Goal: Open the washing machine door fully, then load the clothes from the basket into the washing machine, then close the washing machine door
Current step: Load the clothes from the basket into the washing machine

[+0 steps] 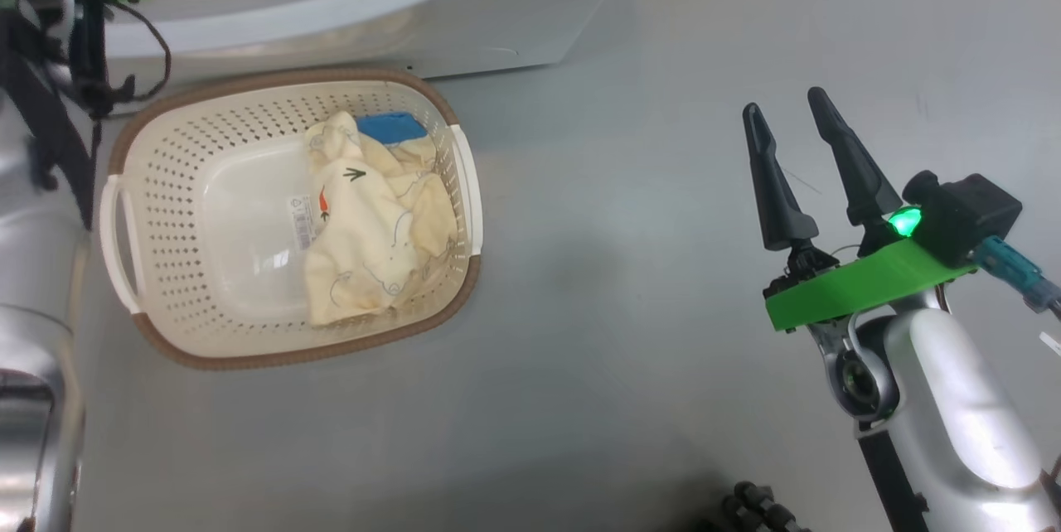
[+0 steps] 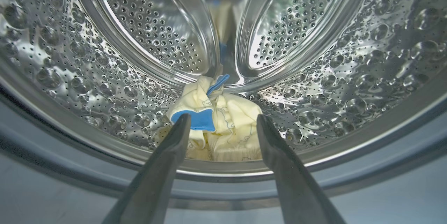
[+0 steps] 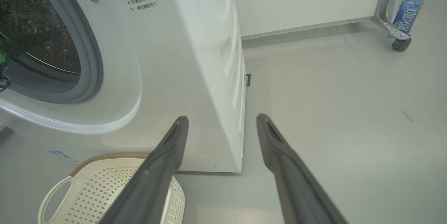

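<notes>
The cream basket sits on the floor before the white washing machine, and its rim shows again in the right wrist view. Cream-yellow clothes with a blue piece lie in its right half. More clothes, cream and blue, lie at the bottom of the steel drum. My left gripper is open at the drum's mouth, nothing between its fingers. My right gripper hangs open over bare floor, right of the basket. The washing machine door is out of view.
The grey gasket rings the drum opening. A drink bottle stands beside a castor wheel at the far right. A dark cable hangs along my left arm.
</notes>
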Available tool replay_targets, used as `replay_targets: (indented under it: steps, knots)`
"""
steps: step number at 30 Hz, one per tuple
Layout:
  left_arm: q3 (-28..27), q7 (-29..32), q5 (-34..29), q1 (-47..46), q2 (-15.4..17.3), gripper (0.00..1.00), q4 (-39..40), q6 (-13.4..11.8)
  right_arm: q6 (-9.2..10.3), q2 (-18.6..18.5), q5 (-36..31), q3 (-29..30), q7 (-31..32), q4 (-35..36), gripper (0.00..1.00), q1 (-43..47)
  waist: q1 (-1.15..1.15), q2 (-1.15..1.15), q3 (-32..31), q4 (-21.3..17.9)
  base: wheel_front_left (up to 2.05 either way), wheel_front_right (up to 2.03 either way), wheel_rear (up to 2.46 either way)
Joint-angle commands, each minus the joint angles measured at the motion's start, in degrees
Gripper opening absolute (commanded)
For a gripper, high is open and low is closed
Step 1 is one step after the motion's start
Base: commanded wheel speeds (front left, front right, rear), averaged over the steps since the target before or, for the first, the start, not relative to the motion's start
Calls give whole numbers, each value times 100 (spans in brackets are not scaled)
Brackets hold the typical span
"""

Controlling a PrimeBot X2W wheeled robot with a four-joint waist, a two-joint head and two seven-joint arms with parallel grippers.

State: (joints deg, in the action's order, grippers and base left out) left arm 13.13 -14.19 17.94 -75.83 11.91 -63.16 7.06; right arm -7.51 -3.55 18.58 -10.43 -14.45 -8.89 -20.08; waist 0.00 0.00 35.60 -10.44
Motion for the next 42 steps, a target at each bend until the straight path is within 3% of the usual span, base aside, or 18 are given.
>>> replay_targets:
  steps: [1, 15, 28, 42]
  knots:
    - [24, -72, -120, 202, 287, 100, 319, 8, 2, -104, -45, -64, -55, 132, 100, 199, 0, 0, -308, 114, 0, 0, 0]
    - [-483, -80, 111, 2235, 280, 100, 2132, -173, 2, -307, -172, 103, -55, 175, 100, 676, 0, 0, -1447, 474, 0, 0, 0]
    - [-768, -80, 68, 4150, 273, 100, 3825, -644, 2, -416, -227, 60, -55, 265, 100, 1125, 0, 0, -2158, 667, 0, 0, 0]
    - [-939, 48, 28, 5928, 496, 100, 5252, -1091, 2, -413, -372, -18, -55, 445, 100, 1395, 0, 0, -2611, 650, 0, 0, 0]
